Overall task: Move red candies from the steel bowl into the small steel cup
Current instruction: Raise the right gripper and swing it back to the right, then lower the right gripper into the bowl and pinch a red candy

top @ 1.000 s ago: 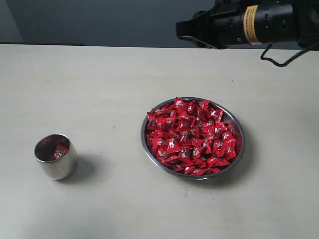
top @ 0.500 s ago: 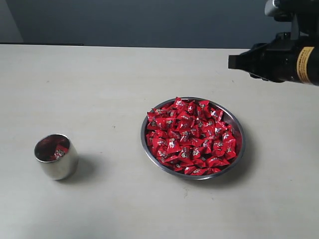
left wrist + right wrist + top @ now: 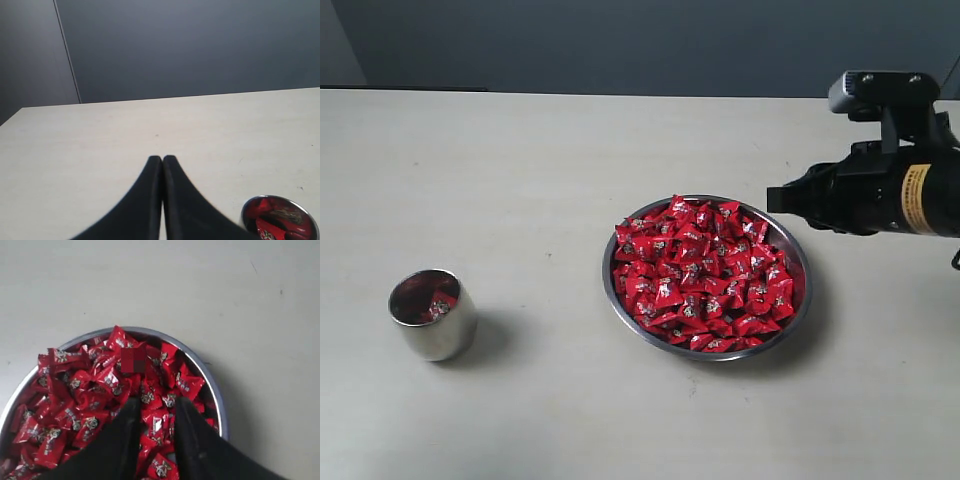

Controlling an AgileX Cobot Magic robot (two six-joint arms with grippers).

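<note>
Now right fingers (image 3: 120, 440) hovering parted, empty, at 2 o'clock rim of bowl (image 3: 606, 285); candies (image 3: 705, 275) lying toward their 8 o'clock. Cup (image 3: 432, 315) sitting at bowl's 9 o'clock, well apart. Left fingers (image 3: 150, 200) pressing together, empty; right arm nearer.

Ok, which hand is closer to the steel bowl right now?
Right. The right hand hangs over the steel bowl's edge, fingers apart above the red candies. The left hand is off by the small steel cup, with the bowl out of its camera's view.
</note>
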